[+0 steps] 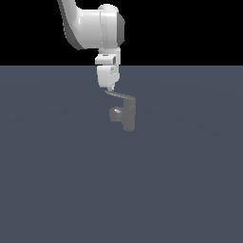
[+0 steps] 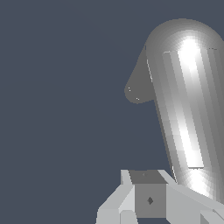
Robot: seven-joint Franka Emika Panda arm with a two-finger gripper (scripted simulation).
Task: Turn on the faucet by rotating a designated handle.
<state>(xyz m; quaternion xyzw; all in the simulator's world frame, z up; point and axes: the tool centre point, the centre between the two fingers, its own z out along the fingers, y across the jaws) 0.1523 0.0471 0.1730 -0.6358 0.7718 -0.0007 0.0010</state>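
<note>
In the exterior view the small dull-grey faucet (image 1: 129,116) stands upright on the floor, its rounded spout knob (image 1: 115,114) on the side toward that view's left. The thin handle (image 1: 119,96) projects from its top toward that view's left. My gripper (image 1: 110,88) hangs straight down over the handle's pointed tip, its narrow fingertips together and touching or almost touching the tip. In the wrist view the gripper (image 2: 147,181) looks shut, right beside the shiny handle, with part of the faucet body showing beneath its far end.
The faucet stands on a flat blue-grey floor (image 1: 57,180) that fills the lower part of the exterior view. The white arm (image 1: 95,28) comes down from the top against a black background. Nothing else shows.
</note>
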